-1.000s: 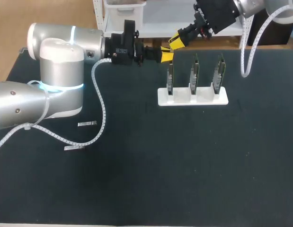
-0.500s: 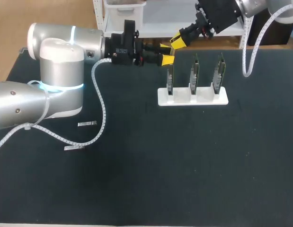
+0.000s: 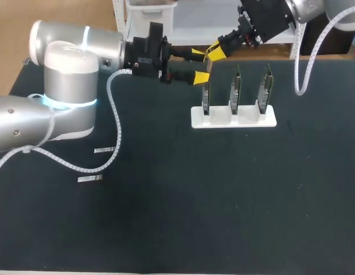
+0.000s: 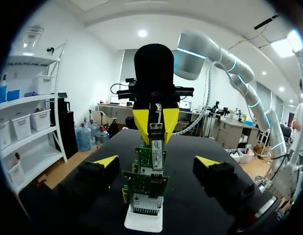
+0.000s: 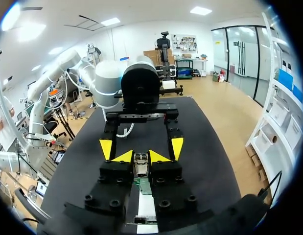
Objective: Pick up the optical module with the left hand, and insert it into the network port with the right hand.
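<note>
Now our right claw (image 3: 215, 51) has its two yellow tips pressed on the optical module (image 5: 140, 164), one tip on each side, so the little metal piece cannot slip. It holds the module up in the air at the far side of the table (image 3: 223, 217), just above the left-most green card (image 3: 206, 94). We think it hangs there so it can go straight down into the network port, though we cannot see the port itself clearly. Three cards stand upright in a white stand (image 3: 234, 119), so their top edges face up where we can reach them. Our left claw (image 3: 200, 66) is wide open and holds nothing. Its fingers sit on either side of the right claw's tips and do not touch the module. We judge this is so the right claw alone carries it. Two small silver pieces (image 3: 105, 150) lie on the left, near our left arm.
</note>
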